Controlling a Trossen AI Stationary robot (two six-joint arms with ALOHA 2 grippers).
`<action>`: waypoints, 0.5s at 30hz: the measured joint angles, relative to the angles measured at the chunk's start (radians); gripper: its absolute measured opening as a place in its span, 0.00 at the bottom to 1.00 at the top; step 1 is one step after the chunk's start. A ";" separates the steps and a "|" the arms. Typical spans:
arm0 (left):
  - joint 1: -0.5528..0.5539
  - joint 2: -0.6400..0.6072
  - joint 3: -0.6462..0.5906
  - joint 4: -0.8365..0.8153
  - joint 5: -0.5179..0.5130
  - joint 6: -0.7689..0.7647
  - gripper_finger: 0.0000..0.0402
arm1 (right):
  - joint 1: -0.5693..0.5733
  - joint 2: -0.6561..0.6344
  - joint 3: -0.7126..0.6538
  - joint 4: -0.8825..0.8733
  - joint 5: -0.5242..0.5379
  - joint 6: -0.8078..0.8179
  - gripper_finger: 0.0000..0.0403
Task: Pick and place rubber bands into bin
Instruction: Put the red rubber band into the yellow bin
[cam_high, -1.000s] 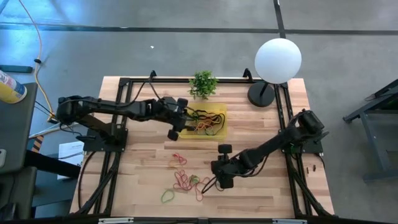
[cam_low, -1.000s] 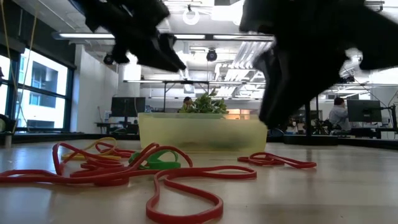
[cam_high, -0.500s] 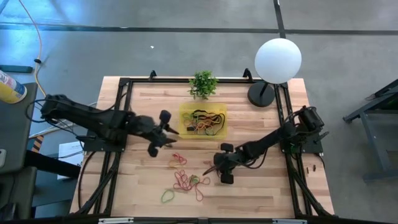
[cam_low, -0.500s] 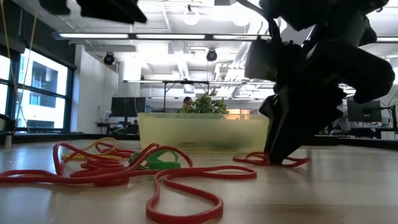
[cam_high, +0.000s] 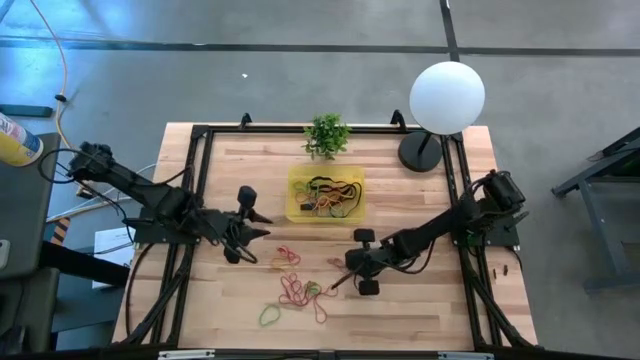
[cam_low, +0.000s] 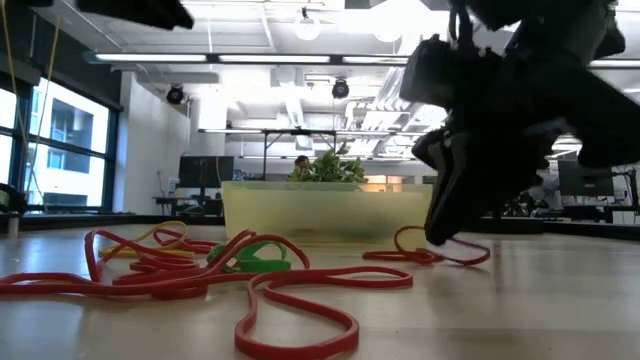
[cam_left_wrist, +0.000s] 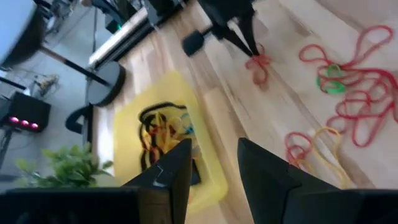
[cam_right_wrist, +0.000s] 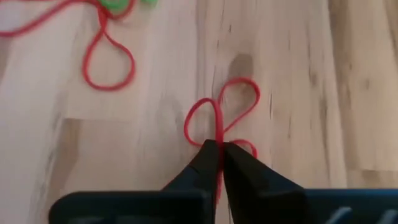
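Observation:
The yellow bin (cam_high: 325, 193) stands at the table's far middle with several rubber bands in it. A loose cluster of red, green and yellow rubber bands (cam_high: 298, 291) lies on the wood near the front. My right gripper (cam_high: 336, 277) is down at the cluster's right side, shut on a single red rubber band (cam_right_wrist: 221, 112). My left gripper (cam_high: 247, 226) hovers open, with nothing between its fingers, left of the bin and above bare wood. In the left wrist view the bin (cam_left_wrist: 163, 144) shows beyond its fingers. My right gripper pinches the red band's middle, where its strands run together (cam_right_wrist: 217, 135), between the free ends of its two fingers. The fingers slant down from the table's right. One loop stands raised beside them (cam_low: 408, 236); the rest of the band lies on the wood (cam_low: 470, 256).
A small potted plant (cam_high: 327, 135) stands behind the bin, and a white globe lamp (cam_high: 446, 97) stands at the far right corner. A red and yellow pair of bands (cam_high: 288, 257) lies between the bin and the cluster. Black frame rails run along the table's edges.
My left gripper has drawn away from over the bin toward the table's left and near side. My right gripper has dropped to the red band, shut on it and raised one loop off the wood.

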 joint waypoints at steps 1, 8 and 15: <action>-0.014 0.000 -0.007 -0.005 -0.006 -0.018 0.30 | 0.005 -0.008 0.000 -0.001 0.005 -0.001 0.04; -0.150 0.001 -0.078 -0.002 -0.075 -0.168 0.28 | 0.030 -0.082 0.000 -0.015 0.076 -0.027 0.01; -0.292 0.001 -0.186 0.061 -0.183 -0.351 0.28 | 0.033 -0.191 0.001 -0.015 0.154 -0.114 0.00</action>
